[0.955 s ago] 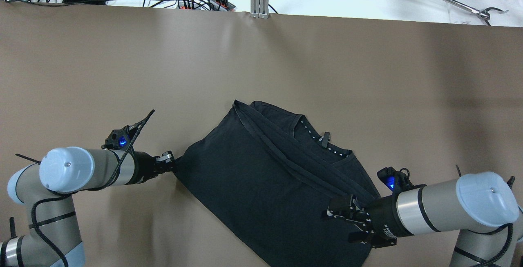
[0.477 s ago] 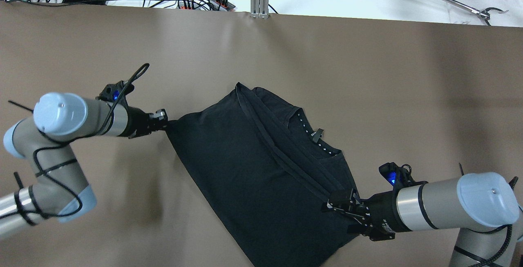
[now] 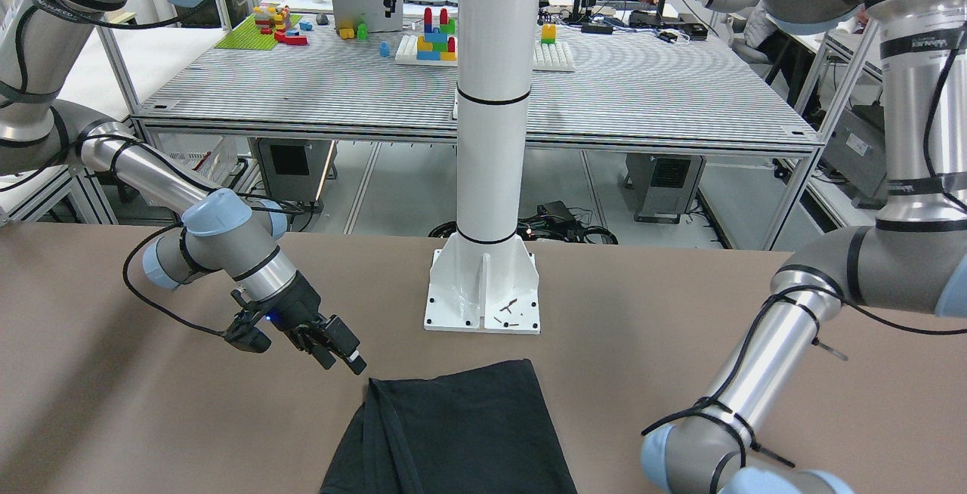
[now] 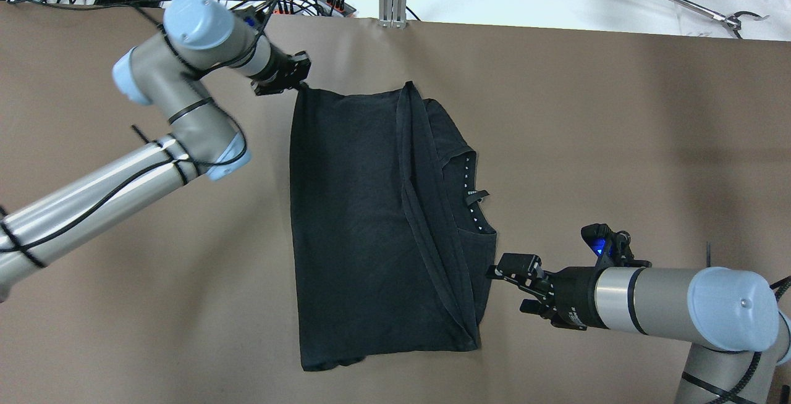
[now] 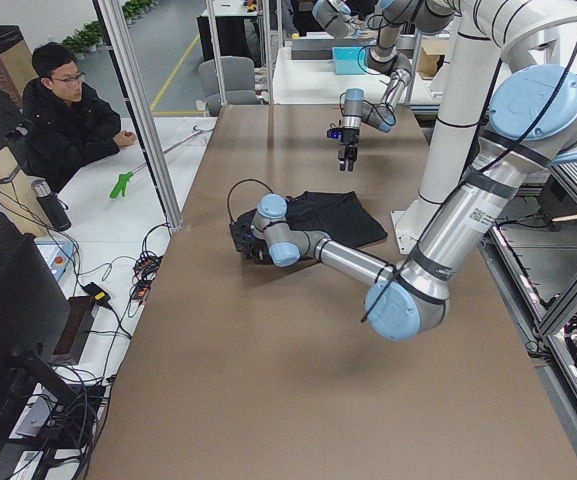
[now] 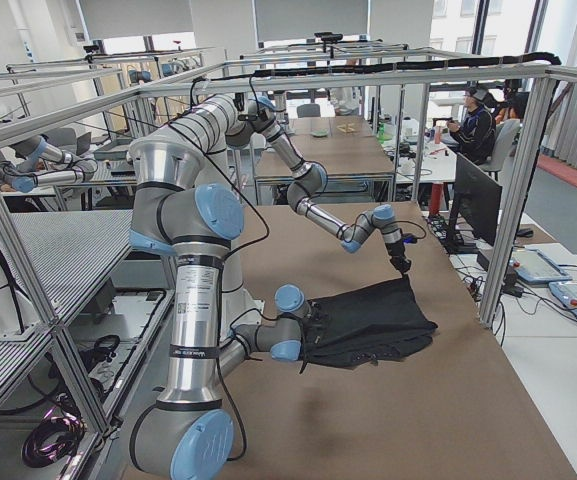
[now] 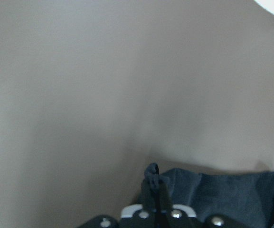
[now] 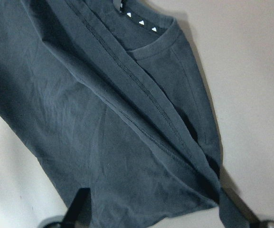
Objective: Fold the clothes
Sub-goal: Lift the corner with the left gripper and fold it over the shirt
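– How do your pictures look right now?
– You have bright, even light from overhead. Shadows on the brown table (image 4: 556, 113) are soft and faint, with no hard glare.
– And your wrist cameras?
– Your left one is blurred and dim; the black garment (image 7: 222, 190) is a smear at the bottom. Your right one is sharper: you can read the stitching, but its lower edge falls out of focus.

Open desk (image 4: 618, 144) surface extends to the right of the shirt (image 4: 358, 218) and beyond its far edge. The left arm (image 4: 123, 175) crosses the desk's left half diagonally and obstructs that side. The right arm (image 4: 649, 299) lies low beside the shirt's near right corner. The white pillar (image 3: 491, 101) stands near the shirt's robot-side edge.
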You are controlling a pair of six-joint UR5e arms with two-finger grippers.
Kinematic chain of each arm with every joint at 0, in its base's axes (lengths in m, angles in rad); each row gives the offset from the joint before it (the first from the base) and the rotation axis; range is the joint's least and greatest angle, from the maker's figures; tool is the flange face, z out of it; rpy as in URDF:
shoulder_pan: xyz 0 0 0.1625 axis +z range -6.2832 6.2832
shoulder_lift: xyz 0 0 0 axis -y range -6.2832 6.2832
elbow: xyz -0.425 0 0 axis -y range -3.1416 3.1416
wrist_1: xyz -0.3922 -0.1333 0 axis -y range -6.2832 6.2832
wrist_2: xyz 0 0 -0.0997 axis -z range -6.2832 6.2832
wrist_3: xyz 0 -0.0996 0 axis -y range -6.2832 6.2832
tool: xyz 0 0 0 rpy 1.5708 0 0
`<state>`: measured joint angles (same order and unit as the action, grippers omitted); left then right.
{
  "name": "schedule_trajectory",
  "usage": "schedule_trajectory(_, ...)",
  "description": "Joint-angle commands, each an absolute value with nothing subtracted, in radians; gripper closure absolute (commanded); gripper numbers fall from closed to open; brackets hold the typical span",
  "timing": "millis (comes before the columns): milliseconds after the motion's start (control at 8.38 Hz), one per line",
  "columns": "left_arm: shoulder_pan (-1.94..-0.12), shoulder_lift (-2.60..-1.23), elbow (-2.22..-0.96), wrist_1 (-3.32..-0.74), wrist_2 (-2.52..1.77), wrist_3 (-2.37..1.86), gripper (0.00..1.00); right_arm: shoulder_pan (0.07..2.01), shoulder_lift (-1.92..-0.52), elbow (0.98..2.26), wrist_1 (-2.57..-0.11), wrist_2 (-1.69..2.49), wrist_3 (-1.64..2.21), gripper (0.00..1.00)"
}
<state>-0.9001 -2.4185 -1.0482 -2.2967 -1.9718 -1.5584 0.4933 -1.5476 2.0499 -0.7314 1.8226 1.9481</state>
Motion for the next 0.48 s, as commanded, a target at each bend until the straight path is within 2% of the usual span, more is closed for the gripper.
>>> schedule_trajectory(0,-0.907,-2.764,-0.643,-2.312,-1.905,-1.551,1.00,0.488,-1.554,2.043,-0.733,1.686,1.948,0.05)
schedule_trajectory(119,-0.905,-2.761,-0.637,-2.344,-1.905,-1.549,1.00,0.488,-1.549,2.040,-0.733,1.660,1.948,0.05)
schedule_trajectory(239,-0.899,-2.758,-0.641,-2.345,-1.893,-1.549,0.84,0.488,-1.548,2.040,-0.733,1.639,1.947,0.05)
schedule_trajectory(358,-0.882,-2.744,-0.655,-2.347,-1.837,-1.546,0.07,0.486,-1.545,2.039,-0.733,1.619,1.947,0.05)
